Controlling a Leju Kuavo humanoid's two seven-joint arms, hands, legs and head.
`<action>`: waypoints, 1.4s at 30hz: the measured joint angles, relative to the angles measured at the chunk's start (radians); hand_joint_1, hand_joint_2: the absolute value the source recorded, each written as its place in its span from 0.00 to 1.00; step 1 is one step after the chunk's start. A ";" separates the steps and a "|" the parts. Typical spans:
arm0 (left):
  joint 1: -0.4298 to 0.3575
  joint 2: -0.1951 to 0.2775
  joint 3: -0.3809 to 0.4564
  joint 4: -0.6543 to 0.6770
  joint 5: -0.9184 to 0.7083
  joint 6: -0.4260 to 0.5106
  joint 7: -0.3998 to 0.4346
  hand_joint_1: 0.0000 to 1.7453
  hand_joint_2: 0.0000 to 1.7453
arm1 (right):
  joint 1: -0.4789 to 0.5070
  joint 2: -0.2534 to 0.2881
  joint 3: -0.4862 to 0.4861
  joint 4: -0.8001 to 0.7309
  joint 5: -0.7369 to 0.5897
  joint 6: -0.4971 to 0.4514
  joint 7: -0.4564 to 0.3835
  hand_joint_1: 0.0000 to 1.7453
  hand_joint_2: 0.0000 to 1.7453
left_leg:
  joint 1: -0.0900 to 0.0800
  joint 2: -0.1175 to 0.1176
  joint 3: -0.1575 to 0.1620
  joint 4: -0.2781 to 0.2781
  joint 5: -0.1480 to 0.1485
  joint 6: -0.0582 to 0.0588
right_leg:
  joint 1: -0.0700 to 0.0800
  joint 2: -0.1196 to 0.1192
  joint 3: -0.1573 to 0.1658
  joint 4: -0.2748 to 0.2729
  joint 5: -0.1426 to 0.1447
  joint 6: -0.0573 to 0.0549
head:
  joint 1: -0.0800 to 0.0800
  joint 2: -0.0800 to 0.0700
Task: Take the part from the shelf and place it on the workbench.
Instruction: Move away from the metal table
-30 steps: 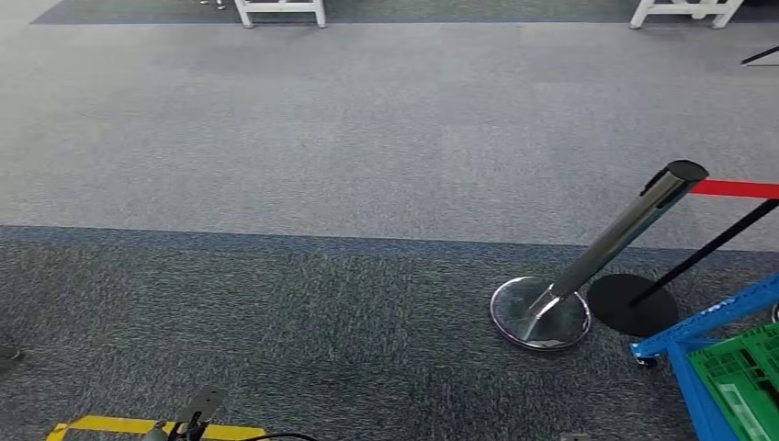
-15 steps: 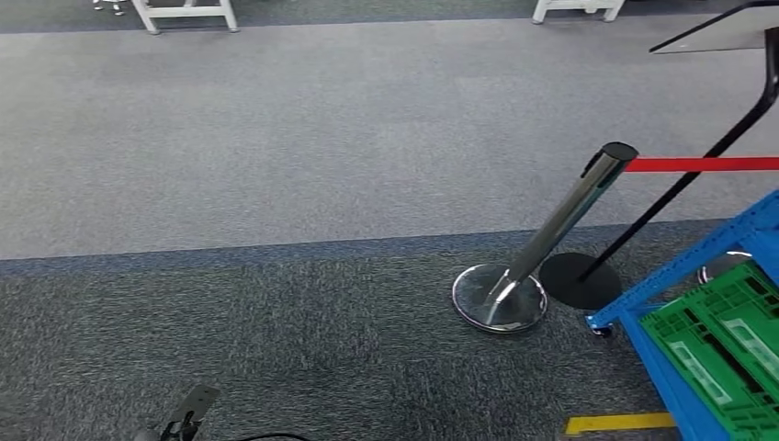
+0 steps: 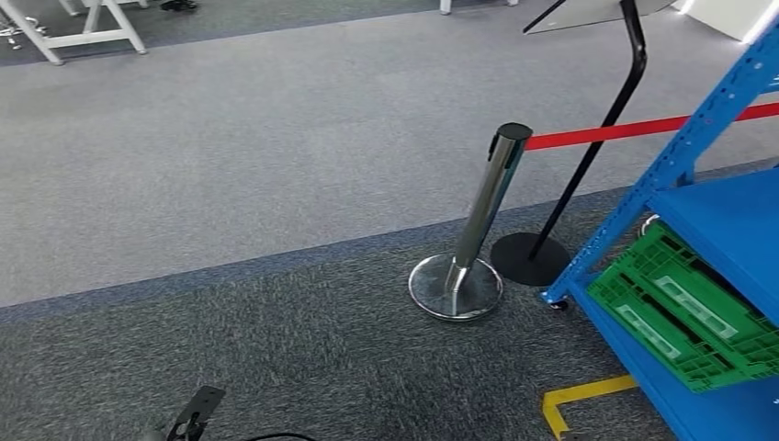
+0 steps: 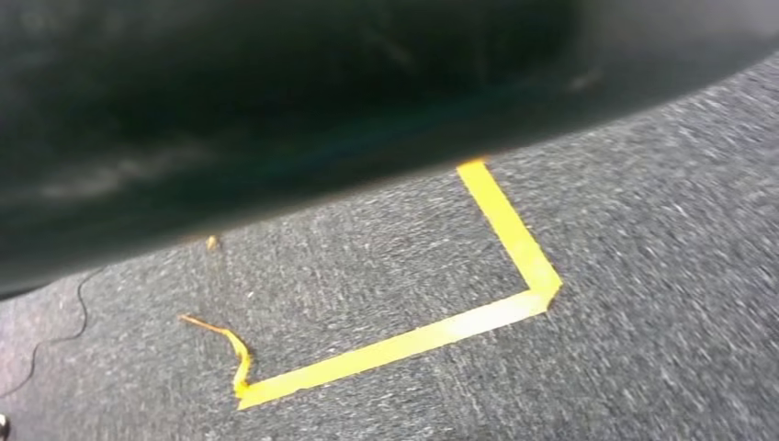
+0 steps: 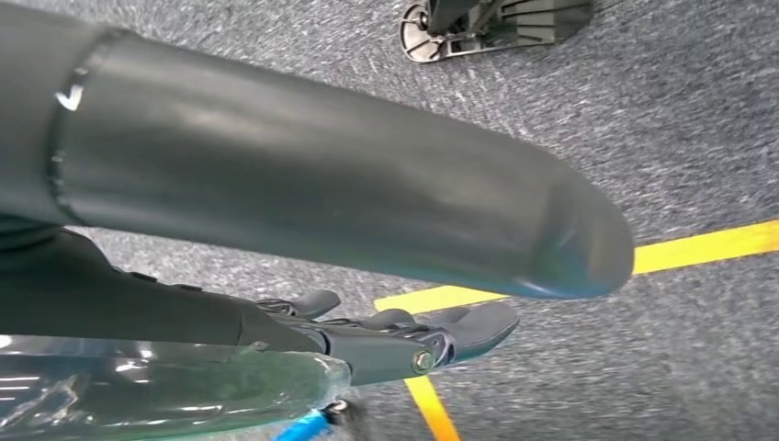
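Head view now: the blue shelf [image 3: 726,220] stands at the right edge of the scene, with 2 green crates stacked on its lower deck. Which item is the part, I cannot tell from here.

Just beside the shelf's front foot sits the round black base of a slim black stand [image 3: 597,138]. Next to that base is a chrome stanchion post [image 3: 482,207], upright on its shiny disc. A red belt [image 3: 634,129] runs from the post's top toward the shelf upright.

Yellow tape [image 3: 574,400] marks a corner on the dark carpet [image 3: 303,340] near the shelf's front edge. White table legs [image 3: 83,37] show at the far left corner.

A dark bit of the left hand [image 3: 195,413] pokes in at the bottom edge; whether its fingers are apart or together, I cannot tell.

In the wrist view, the right hand [image 5: 395,340] hangs over the carpet, thick grey thumb [image 5: 367,211] stretched long, darker fingers lying fairly straight. A glossy clear wrapping [image 5: 165,395] sits against them; held or not, I cannot tell.
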 joint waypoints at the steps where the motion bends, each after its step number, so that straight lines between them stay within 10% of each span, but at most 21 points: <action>1: 0.001 0.000 0.000 0.000 0.000 0.000 0.000 0.00 0.00 | 0.001 0.000 0.000 0.000 0.000 0.000 0.000 0.00 0.00 | 0.000 -0.003 -0.018 0.028 0.001 0.000 | 0.000 0.014 0.000 0.000 0.000 0.000 | 0.000 0.000; 5: 0.000 0.001 0.002 0.000 0.000 0.000 0.000 0.00 0.00 | 0.001 0.000 0.000 0.000 0.000 0.005 0.000 0.00 0.00 | 0.010 -0.049 0.061 -0.176 0.129 0.001 | -0.003 0.072 0.000 0.003 0.002 0.011 | -0.002 0.000; 7: -0.002 0.001 0.002 0.000 0.001 0.000 0.000 0.00 0.00 | 0.000 0.000 0.000 0.000 0.000 0.006 -0.002 0.00 0.00 | 0.013 -0.081 0.091 -0.251 0.147 0.004 | -0.003 0.094 -0.008 0.004 0.005 0.024 | -0.003 0.000; 10: -0.004 0.001 0.004 0.000 0.001 -0.001 0.000 0.00 0.00 | 0.008 0.000 0.000 0.000 0.000 0.006 -0.006 0.00 0.00 | 0.009 -0.061 0.093 -0.261 0.150 0.024 | -0.009 0.108 -0.019 -0.004 0.011 0.044 | -0.003 0.000; 14: -0.001 0.002 0.005 0.000 0.001 -0.001 -0.001 0.00 0.00 | 0.004 0.000 0.000 0.000 0.000 0.006 -0.005 0.00 0.00 | 0.004 -0.014 0.096 -0.267 0.152 0.047 | -0.002 0.001 -0.109 0.175 -0.084 0.050 | 0.005 0.000; 16: 0.001 0.003 0.005 0.000 0.001 -0.002 -0.001 0.00 0.00 | 0.001 0.000 0.000 0.001 0.000 0.008 -0.001 0.00 0.00 | -0.001 0.013 0.097 -0.267 0.149 0.050 | -0.001 -0.017 -0.156 0.275 -0.117 0.050 | 0.005 0.000; 21: -0.001 0.003 0.006 0.000 0.001 -0.009 -0.006 0.00 0.00 | 0.000 0.000 0.000 0.001 0.001 0.011 0.001 0.00 0.00 | -0.007 0.065 0.113 -0.265 0.135 0.037 | 0.005 -0.077 -0.020 0.045 -0.009 0.040 | 0.004 0.000; 23: -0.002 0.003 0.006 0.000 0.001 -0.010 -0.008 0.00 0.00 | -0.003 -0.001 0.000 0.001 0.001 0.012 0.000 0.00 0.00 | -0.011 0.081 0.118 -0.264 0.132 0.028 | 0.011 -0.086 -0.001 0.009 -0.007 0.031 | 0.003 0.000; 27: -0.005 0.004 0.006 0.000 0.001 -0.010 -0.009 0.00 0.00 | -0.001 -0.002 0.000 0.001 0.001 0.012 -0.003 0.00 0.00 | -0.005 0.060 0.109 -0.228 0.098 0.007 | 0.005 -0.040 -0.003 0.003 0.001 0.009 | 0.000 0.000; 30: -0.002 0.004 0.006 0.000 0.001 -0.010 -0.010 0.00 0.00 | -0.005 -0.002 0.000 0.001 0.001 0.013 -0.003 0.00 0.00 | -0.003 0.007 0.020 -0.042 0.010 0.000 | 0.001 -0.005 -0.004 0.002 0.003 0.000 | -0.005 0.000; 32: 0.000 0.004 0.006 0.000 0.001 -0.010 -0.010 0.00 0.00 | -0.004 -0.002 -0.001 0.001 0.001 0.014 0.000 0.00 0.00 | -0.003 -0.001 -0.018 0.019 0.007 0.001 | 0.001 0.023 -0.004 0.003 0.003 0.000 | -0.006 0.000; 36: 0.000 0.004 0.006 0.000 0.001 -0.010 -0.010 0.00 0.00 | -0.002 -0.002 -0.001 0.002 0.002 0.016 0.003 0.00 0.00 | 0.006 -0.062 0.069 -0.195 0.131 0.005 | -0.002 0.078 -0.006 0.005 0.006 0.010 | -0.007 0.000; 38: -0.001 0.004 0.006 0.000 0.001 -0.012 -0.010 0.00 0.00 | -0.002 -0.002 -0.001 0.002 0.002 0.016 0.003 0.00 0.00 | 0.010 -0.095 0.093 -0.255 0.143 0.010 | -0.003 0.099 -0.013 0.004 0.010 0.023 | -0.009 0.000; 40: -0.003 0.003 0.006 0.000 0.002 -0.013 -0.010 0.00 0.00 | 0.004 -0.002 -0.001 0.002 0.002 0.016 0.004 0.00 0.00 | 0.008 -0.080 0.095 -0.262 0.145 0.024 | -0.006 0.115 -0.021 -0.004 0.017 0.038 | -0.010 0.000; 42: -0.004 0.003 0.007 0.000 0.002 -0.012 -0.010 0.00 0.00 | 0.008 -0.002 -0.001 0.002 0.002 0.016 0.004 0.00 0.00 | 0.009 -0.057 0.097 -0.269 0.150 0.040 | -0.003 0.079 -0.039 0.019 0.001 0.046 | -0.005 0.000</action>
